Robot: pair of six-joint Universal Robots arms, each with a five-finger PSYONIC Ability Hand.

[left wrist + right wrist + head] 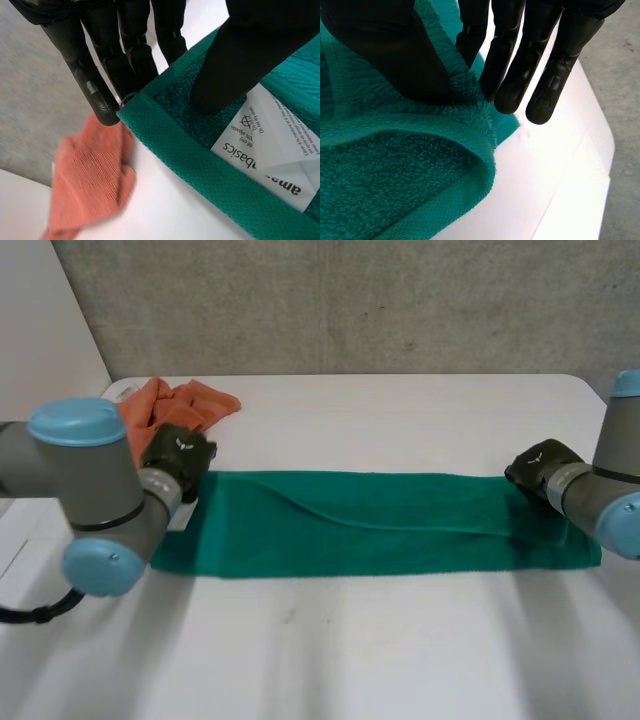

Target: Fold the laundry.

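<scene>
— well, the fingers?
— left hand (107, 55): thumb and fingers pinch the green towel (370, 525) at its far left corner, beside the white label (270, 150). right hand (520, 65) pinches the far right corner.
— the towel?
— one, terry, a long strip across the white table (400, 420). one orange cloth (170, 405) lies bunched beyond the left hand. grey concrete wall (350, 300) behind.

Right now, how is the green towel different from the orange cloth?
The green towel lies spread out long; the orange cloth is crumpled in a heap. The green towel is pinched at its ends by the left hand and the right hand; the orange cloth is not held. The green towel covers more table than the orange cloth. Both rest on the white table.
</scene>
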